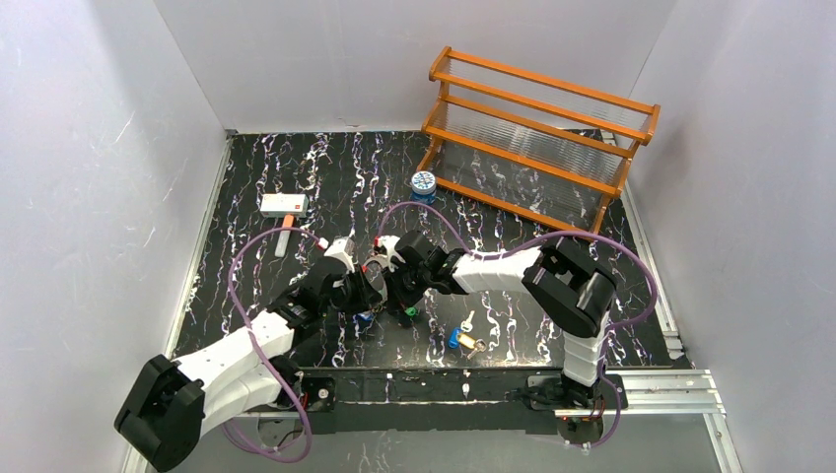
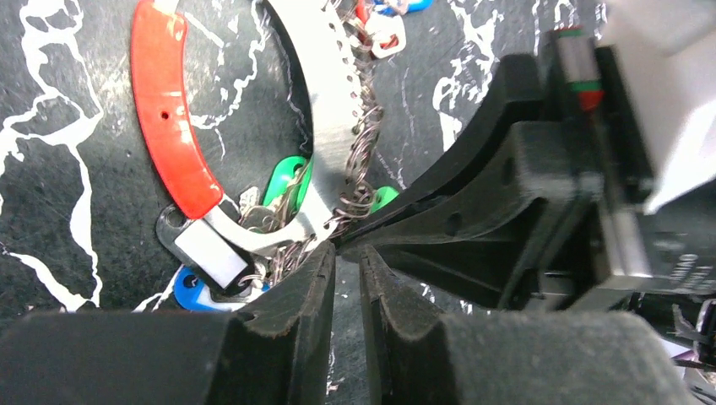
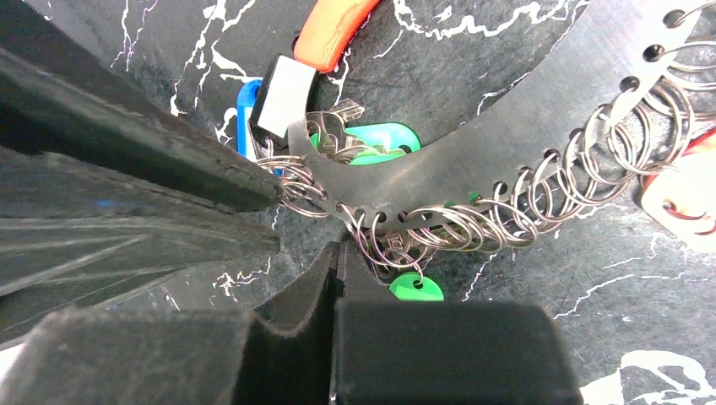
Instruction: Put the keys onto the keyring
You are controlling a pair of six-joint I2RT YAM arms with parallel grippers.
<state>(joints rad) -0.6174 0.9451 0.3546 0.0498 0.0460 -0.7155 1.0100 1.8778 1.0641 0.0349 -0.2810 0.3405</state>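
The keyring [image 2: 333, 110] is a wide silvery band with holes, many small wire rings and a red grip [image 2: 169, 110]. It lies mid-table between both grippers [image 1: 380, 281]. Green keys [image 2: 287, 181] and a blue key [image 2: 196, 291] hang at its lower end. My left gripper [image 2: 346, 257] is open by a narrow gap, its tips just below the band's end, nothing between them. My right gripper [image 3: 339, 251] is shut under the band [image 3: 507, 143], against the wire rings [image 3: 473, 224] beside a green key [image 3: 415, 288]. Loose blue [image 1: 454, 339], gold [image 1: 471, 344] and silver [image 1: 467, 321] keys lie nearer the front.
A wooden rack [image 1: 537, 128] stands at the back right, with a small blue-and-white tin [image 1: 423, 184] in front of it. A white block with a handle [image 1: 284, 212] lies at the back left. Grey walls close in both sides.
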